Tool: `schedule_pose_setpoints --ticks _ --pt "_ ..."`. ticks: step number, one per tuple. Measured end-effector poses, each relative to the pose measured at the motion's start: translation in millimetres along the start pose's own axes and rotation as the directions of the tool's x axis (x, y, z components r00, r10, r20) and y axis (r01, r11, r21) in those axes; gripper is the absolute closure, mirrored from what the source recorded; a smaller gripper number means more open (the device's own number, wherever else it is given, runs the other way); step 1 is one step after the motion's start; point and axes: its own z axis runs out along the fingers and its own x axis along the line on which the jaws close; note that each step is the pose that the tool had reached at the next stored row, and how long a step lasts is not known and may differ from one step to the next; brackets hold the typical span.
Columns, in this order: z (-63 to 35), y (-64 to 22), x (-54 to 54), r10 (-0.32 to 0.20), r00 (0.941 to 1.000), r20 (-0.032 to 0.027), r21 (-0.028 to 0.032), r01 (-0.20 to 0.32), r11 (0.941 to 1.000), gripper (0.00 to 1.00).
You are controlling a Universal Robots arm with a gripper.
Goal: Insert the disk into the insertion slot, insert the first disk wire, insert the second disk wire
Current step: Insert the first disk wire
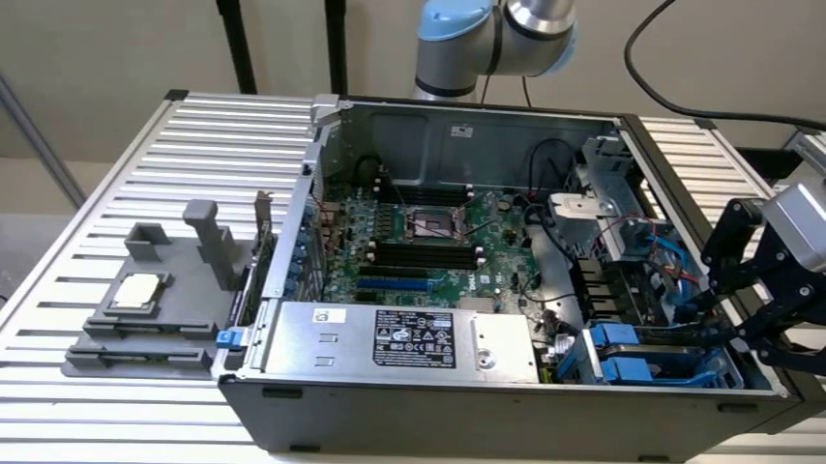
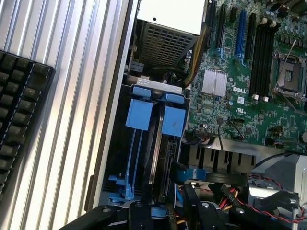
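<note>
Two blue carriers stand side by side, edge-up, in the lower right of the exterior view, inside the open computer case; the disk is judged to be the carrier nearer the motherboard, seated in the insertion slot with its blue tab level with its neighbour; whether it is latched fully home cannot be told.

Gripper position: at the exterior view's right edge, beside the case wall; jaws about half open, with nothing seen between them. In the wrist view the gripper hangs just beyond the far end of the carriers; the nearest item is the blue disk wire, whose plug lies beside the disk's end, close to the motherboard's edge.

Step in hand, as judged: fitting the first disk wire.

Procedure notes:
1. Take the plug by its rigid body, not by the cable; a grip on the cable lets the plug swing.
2. Align the plug square to the disk's socket before contact; such plugs are keyed, so a tilted approach is likely to jam.
3. Press straight along the socket axis; avoid sideways load on the carrier.
4. Keep the fingers clear of the coloured power leads bundled close by; these could snag.
</note>
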Motion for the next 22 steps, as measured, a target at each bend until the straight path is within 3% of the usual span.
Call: schedule_pose_setpoints --ticks 4,6,8,13,20,22 --pt "0.3 0.1 2.0 -0.010 0.9994 0.0343 0.0067 0.009 0.9999 0.61" --pt "0.0 0.4 3.8 -0.013 0.9988 0.0461 0.0100 0.013 0.9999 0.61" --pt "-0.4 0.8 6.1 -0.017 0.9986 0.0504 0.0124 0.016 0.9998 0.61" --pt "-1.6 2.1 12.3 -0.027 0.9983 0.0511 0.0173 0.026 0.9995 0.61" --pt "-2.0 6.7 15.3 -0.049 0.9962 0.0727 0.0256 0.047 0.9986 0.61" --pt "-1.9 7.7 15.4 -0.059 0.9955 0.0751 0.0313 0.056 0.9979 0.61"
